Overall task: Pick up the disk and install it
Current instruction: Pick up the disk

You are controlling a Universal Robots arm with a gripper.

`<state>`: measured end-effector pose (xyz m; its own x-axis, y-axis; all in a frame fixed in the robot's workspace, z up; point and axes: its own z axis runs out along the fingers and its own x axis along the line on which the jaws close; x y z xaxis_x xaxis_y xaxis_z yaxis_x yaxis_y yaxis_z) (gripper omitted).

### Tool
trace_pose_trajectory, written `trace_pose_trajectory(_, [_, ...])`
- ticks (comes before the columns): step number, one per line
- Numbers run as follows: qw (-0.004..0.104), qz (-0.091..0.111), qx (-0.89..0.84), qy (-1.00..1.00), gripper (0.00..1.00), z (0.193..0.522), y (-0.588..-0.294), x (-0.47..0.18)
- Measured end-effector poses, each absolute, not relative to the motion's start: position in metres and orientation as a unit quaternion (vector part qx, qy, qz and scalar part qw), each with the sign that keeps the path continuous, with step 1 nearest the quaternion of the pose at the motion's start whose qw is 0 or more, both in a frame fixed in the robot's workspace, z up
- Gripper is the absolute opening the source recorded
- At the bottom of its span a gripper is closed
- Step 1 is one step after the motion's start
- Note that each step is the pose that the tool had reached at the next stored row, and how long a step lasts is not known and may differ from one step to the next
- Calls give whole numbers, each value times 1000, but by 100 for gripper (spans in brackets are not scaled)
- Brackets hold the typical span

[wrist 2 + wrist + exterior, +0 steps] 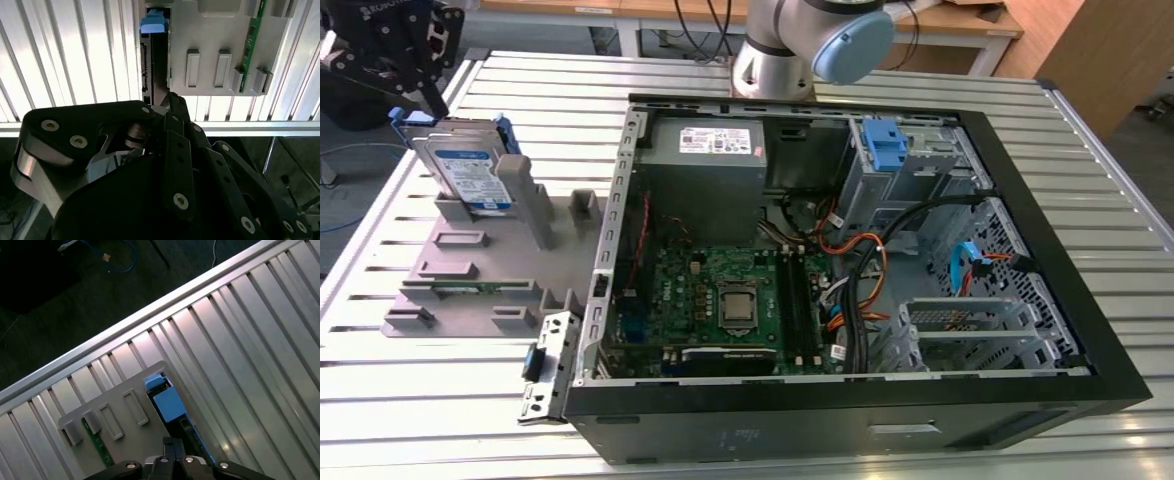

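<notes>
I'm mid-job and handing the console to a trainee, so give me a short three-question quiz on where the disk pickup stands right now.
1. True or false: the disk already sits inside the computer case.
2. Pick one. The disk is: A) lying flat on the table slats; B) standing upright in the grey stand beside the case, on the exterior view's left; C) resting on top of the power supply.
3. Short answer: in the exterior view, which thing is the gripper nearest to?

Key: 1 false; 2 B; 3 the disk, whose top edge the gripper is at.
</notes>
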<state>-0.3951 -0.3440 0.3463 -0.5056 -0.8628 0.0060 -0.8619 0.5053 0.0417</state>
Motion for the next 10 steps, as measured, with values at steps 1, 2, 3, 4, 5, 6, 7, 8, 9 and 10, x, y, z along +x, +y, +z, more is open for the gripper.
trace_pose_trajectory(1, [13, -16, 505, -863, 11, 346, -344, -395])
trace_pose_trajectory(2, [13, -16, 513, -858, 11, 346, -344, -395])
trace_pose_trajectory(3, [13, -16, 521, -853, 11, 346, -344, -395])
trace_pose_trajectory(4, [14, -16, 529, -849, 11, 346, -344, -395])
trace_pose_trajectory(5, [14, -16, 536, -844, 11, 346, -344, -395])
trace_pose_trajectory(6, [14, -16, 544, -839, 11, 346, -344, -395])
trace_pose_trajectory(7, [14, -16, 551, -834, 11, 346, -344, -395])
trace_pose_trajectory(8, [14, -16, 559, -829, 11, 346, -344, -395])
trace_pose_trajectory(9, [14, -15, 566, -824, 11, 346, -344, -395])
trace_pose_trajectory(10, [14, -15, 574, -819, 11, 346, -344, -395])
